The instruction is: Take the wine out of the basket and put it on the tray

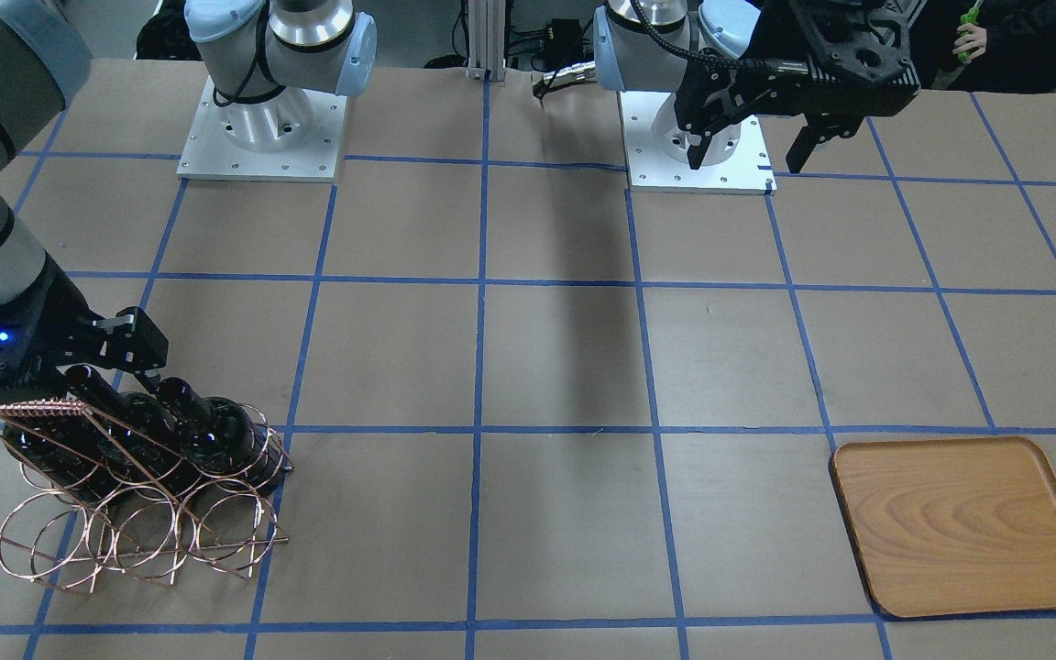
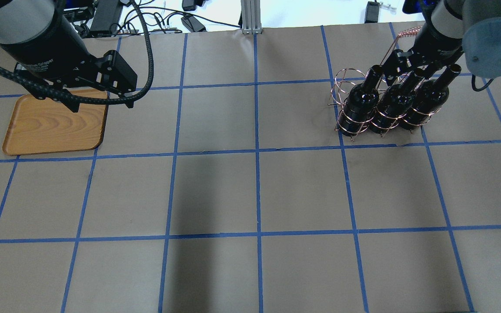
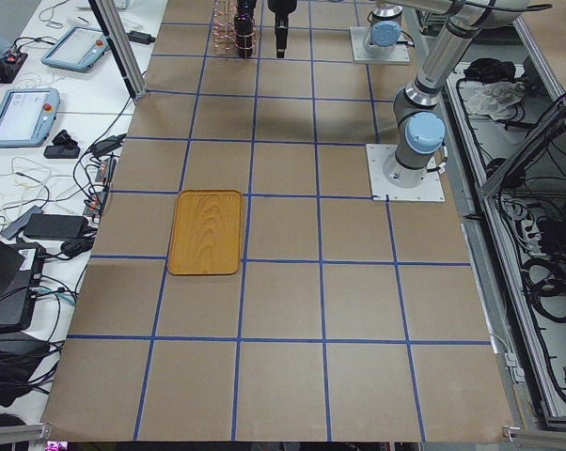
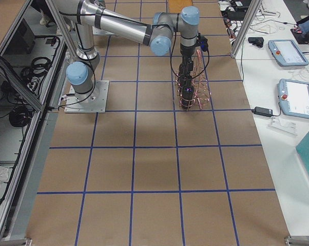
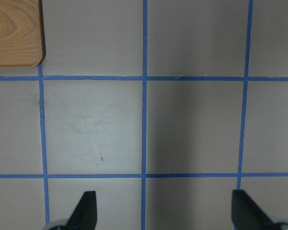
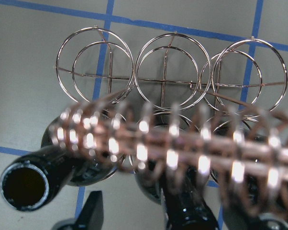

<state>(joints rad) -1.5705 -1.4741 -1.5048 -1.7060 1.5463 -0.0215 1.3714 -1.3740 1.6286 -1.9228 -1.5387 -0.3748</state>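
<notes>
The wine (image 2: 392, 106), the middle one of three glossy dark bottles, is held neck-up in the copper wire basket (image 6: 165, 80). It sits in the row on the robot's side, and the loops of the other row are seen empty. Whether it stands quite upright or tilted cannot be told.

The right gripper (image 2: 409, 71) is lowered over its neck. In the wrist view the jaws are spread, with the neck between them and a gap showing beside the one visible finger. A neighbouring bottle (image 6: 24, 184) lies just outside that finger. The basket's coiled handle (image 6: 172, 143) is stretched across, close to the necks.

For the grasp to be done well, the neck should be centred before the jaws are pressed in, and gripped firmly below the lip, since smooth glass is likely to slip. The lift is best made along the bottle's own line, so that loops, handle and neighbours are not dragged.

The tray (image 2: 55, 124) lies well apart, at the table's other end. There the left gripper (image 5: 163, 211) is held wide open above bare table beside it.
</notes>
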